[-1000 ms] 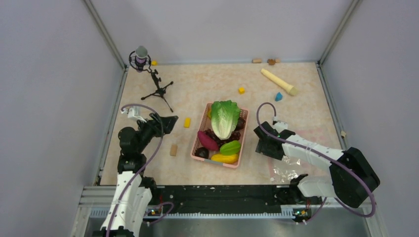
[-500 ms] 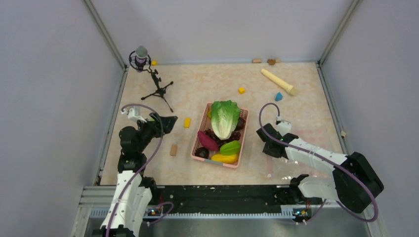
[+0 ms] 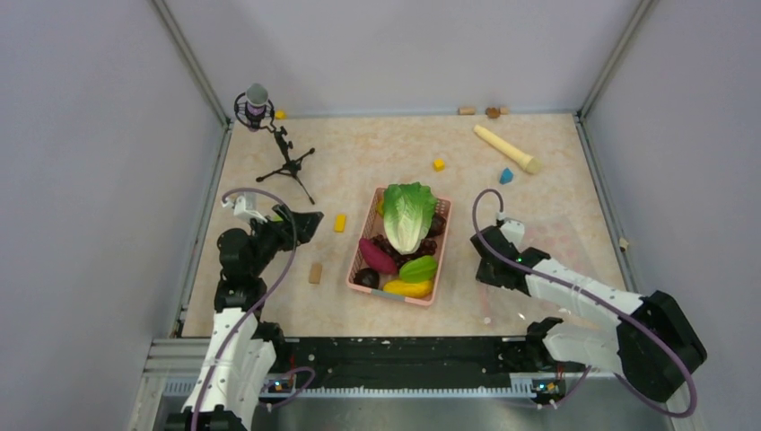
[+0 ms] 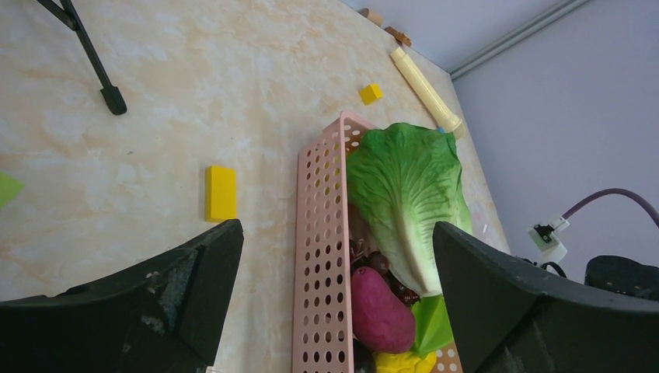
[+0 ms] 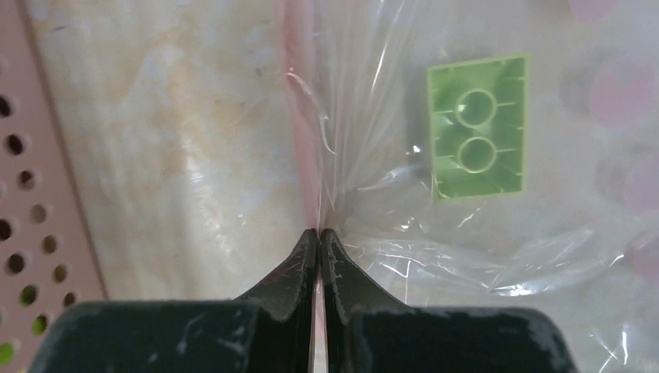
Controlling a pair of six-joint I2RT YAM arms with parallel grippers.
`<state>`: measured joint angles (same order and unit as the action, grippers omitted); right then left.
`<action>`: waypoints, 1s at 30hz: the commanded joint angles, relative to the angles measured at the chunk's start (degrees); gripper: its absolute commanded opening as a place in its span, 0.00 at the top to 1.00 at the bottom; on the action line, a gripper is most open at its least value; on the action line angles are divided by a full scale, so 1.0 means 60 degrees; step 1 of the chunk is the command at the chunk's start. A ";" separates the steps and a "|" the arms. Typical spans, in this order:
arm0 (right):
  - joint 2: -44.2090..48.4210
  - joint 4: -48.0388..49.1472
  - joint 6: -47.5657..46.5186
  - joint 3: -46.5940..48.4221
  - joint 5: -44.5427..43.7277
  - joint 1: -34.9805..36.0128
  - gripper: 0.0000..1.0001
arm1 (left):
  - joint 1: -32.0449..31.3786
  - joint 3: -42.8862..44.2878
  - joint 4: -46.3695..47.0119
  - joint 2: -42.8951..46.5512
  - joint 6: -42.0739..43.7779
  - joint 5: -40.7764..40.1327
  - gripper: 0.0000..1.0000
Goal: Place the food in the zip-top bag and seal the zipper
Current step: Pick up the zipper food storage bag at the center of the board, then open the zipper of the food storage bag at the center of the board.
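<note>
Far left: mic on tripod [image 3: 258,103], standing well clear of everything else.

Left gripper [image 3: 301,222] [image 4: 336,233] hovers left of the basket, jaws spread wide with nothing in them. Its wrist view looks across the table through the gap. A yellow block [image 3: 340,223] [image 4: 221,193] lies between it and the basket.

Pink basket [image 3: 357,244] [image 4: 319,233] sits mid-table and all the food is in it:
- lettuce head [image 3: 408,214] [image 4: 408,194], green leaves with a white rib, lying on top at the far end
- magenta sweet potato [image 3: 377,255] [image 4: 381,311], against the left wall
- green pod [image 3: 418,268] and yellow fruit [image 3: 408,288], at the near end
- dark pieces [image 3: 366,277], in the near-left corner, and more under the lettuce

In the left wrist view the pod and fruit are mostly cut off by the frame edge and the right finger.

Right gripper [image 3: 489,269] [image 5: 319,233] is just right of the basket, down at table level. Its fingertips are pinched together on the zipper [image 5: 299,116], a thin pinkish strip that runs straight into the tips.

Zip-top bag [image 3: 556,247] [image 5: 388,194] lies flat on the table right of the basket, partly under the right arm. It is clear and creased, with a small green toy brick showing through it. From the top view the bag is nearly invisible, showing only a faint sheen and a pink tint. I can't trace its outline or tell whether the mouth is open.

Rolling pin [image 3: 507,149] lies at far right, well apart.
</note>
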<state>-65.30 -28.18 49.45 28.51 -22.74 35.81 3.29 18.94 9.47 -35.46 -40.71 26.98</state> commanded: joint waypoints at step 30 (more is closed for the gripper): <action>0.4708 0.2012 -0.1507 0.1441 0.5949 -0.0050 1.00 | -0.8568 0.2480 0.4005 -0.5343 0.0655 -0.1043 0.08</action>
<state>-36.36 -20.47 37.19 32.75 10.22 35.81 -43.70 27.94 30.76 -63.51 -40.21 27.40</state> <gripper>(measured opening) 0.009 0.944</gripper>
